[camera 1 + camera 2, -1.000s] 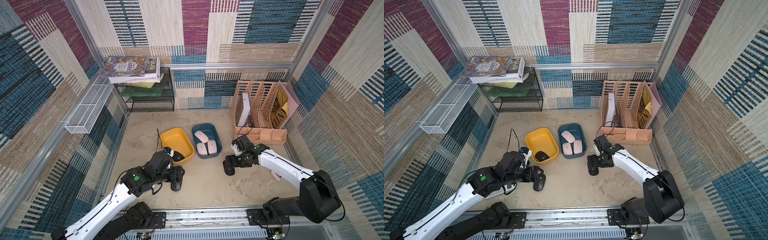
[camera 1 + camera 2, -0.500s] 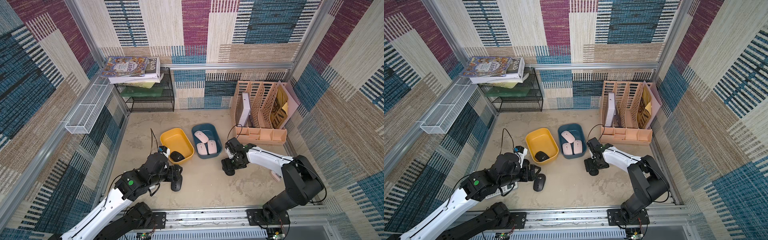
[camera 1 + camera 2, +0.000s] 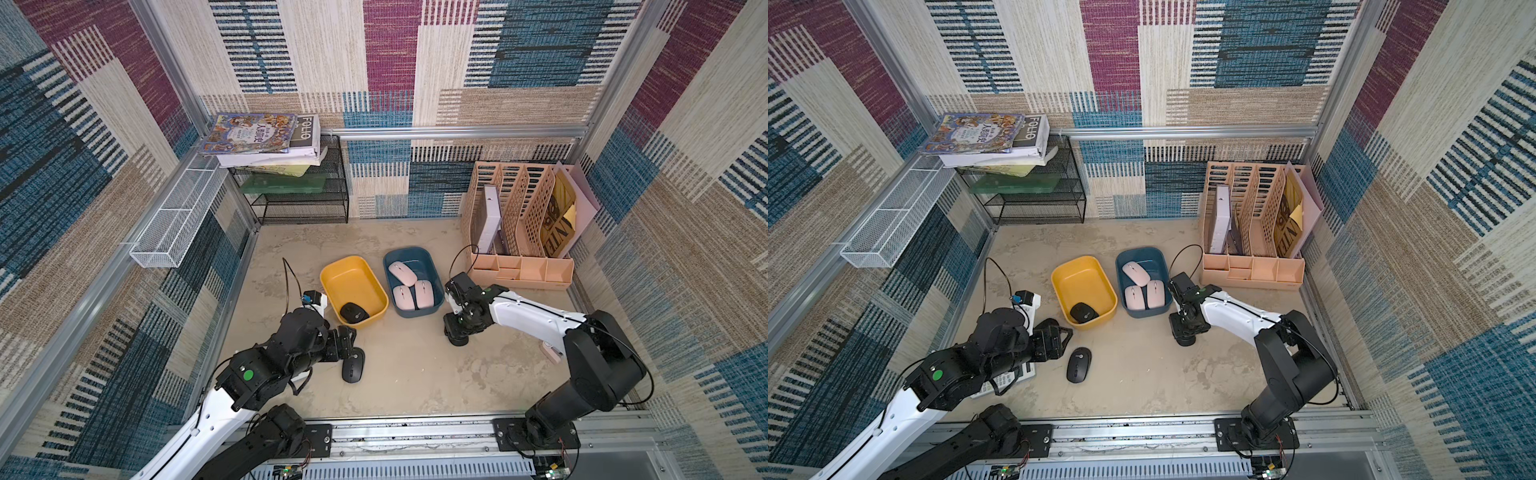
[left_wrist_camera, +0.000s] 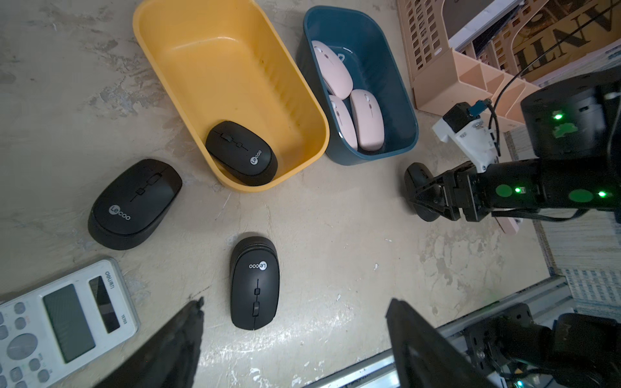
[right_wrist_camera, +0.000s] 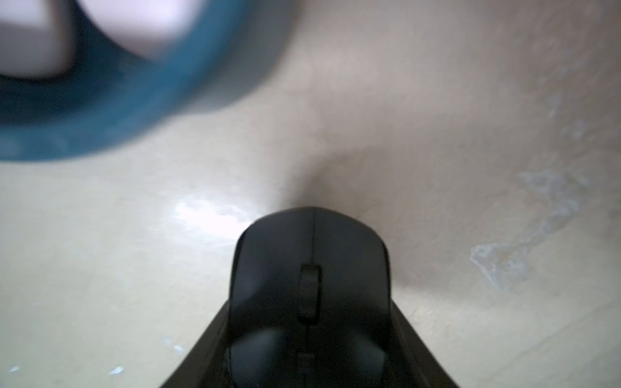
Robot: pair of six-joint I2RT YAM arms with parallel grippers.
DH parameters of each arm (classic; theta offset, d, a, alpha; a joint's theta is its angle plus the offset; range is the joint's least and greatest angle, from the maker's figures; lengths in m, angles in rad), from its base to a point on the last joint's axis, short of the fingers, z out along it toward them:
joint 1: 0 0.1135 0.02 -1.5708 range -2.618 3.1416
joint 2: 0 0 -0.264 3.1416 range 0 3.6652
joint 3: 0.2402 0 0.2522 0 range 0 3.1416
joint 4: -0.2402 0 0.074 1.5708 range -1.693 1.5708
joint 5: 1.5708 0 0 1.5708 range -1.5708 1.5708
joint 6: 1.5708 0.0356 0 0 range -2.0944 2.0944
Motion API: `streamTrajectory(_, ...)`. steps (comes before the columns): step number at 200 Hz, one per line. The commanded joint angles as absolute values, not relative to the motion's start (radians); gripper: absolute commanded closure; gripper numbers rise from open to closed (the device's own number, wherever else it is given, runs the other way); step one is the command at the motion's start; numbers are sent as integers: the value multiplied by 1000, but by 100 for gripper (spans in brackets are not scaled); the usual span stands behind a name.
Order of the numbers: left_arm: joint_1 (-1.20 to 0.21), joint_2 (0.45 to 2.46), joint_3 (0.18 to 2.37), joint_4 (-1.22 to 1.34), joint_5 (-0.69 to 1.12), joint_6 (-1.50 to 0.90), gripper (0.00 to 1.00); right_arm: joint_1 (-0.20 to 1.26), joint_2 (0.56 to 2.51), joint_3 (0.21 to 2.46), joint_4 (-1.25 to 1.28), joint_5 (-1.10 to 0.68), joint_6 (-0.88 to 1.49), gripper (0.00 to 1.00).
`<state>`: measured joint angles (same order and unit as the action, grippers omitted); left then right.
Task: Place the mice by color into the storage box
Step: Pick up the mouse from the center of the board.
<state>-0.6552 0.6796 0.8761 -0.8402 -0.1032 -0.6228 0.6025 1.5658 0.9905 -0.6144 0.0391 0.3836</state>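
Mice, top views first: three pink mice (image 3: 424, 294) lie in the blue bin (image 3: 422, 264), one binned black mouse (image 3: 354, 312) in the yellow bin (image 3: 349, 282). The bins sit side by side mid-tabletop. The loose black mouse (image 3: 1079, 365) lies toward the front edge, just beside the left hand (image 3: 1061, 343). The right hand (image 3: 457, 332) stands low just off the blue bin's front corner; what it covers is hidden here. Likely trouble: anything black lifted there passes close by the blue bin on the way to yellow, so a slip drops black among pink. Two arms aiming at one bin could also bump. Loose black mouse's long axis runs roughly front edge to back edge.

Left wrist: left hand released, fingers (image 4: 174, 346) wide either side of the loose black mouse, nothing held. Trouble: calculator (image 4: 60, 322) and the side black mouse (image 4: 134, 203) lie near one finger, so a skewed descent could shove them. Loose one: logo end toward the bins, buttons toward the front edge. Side black mouse lies diagonal, buttons toward the yellow bin. The right hand straddles the fourth black mouse (image 4: 415, 174) on the tabletop.

Right wrist: fourth black mouse fills the gap, jaws along its long sides, wheel end leading away from the hand. Dark on dark, cannot tell if pinched or just flanked. Rounded slick flanks: a shallow pinch may squirt it out.
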Motion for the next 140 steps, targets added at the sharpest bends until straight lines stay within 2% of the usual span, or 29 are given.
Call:
streamTrajectory(1, -642, 660, 902, -857, -139, -577, 9, 637, 1538, 1073, -661, 52, 400, 51)
streamTrajectory(39, -627, 633, 932, -895, -176, -540, 6, 733, 1613, 1314, -710, 13, 411, 51)
streamTrajectory(105, -617, 603, 957, -967, -234, -556, 6, 869, 2150, 2065, -920, 46, 378, 52)
streamTrajectory(140, -616, 583, 953, -990, -249, -574, 6, 873, 2373, 2330, -1011, 65, 375, 54)
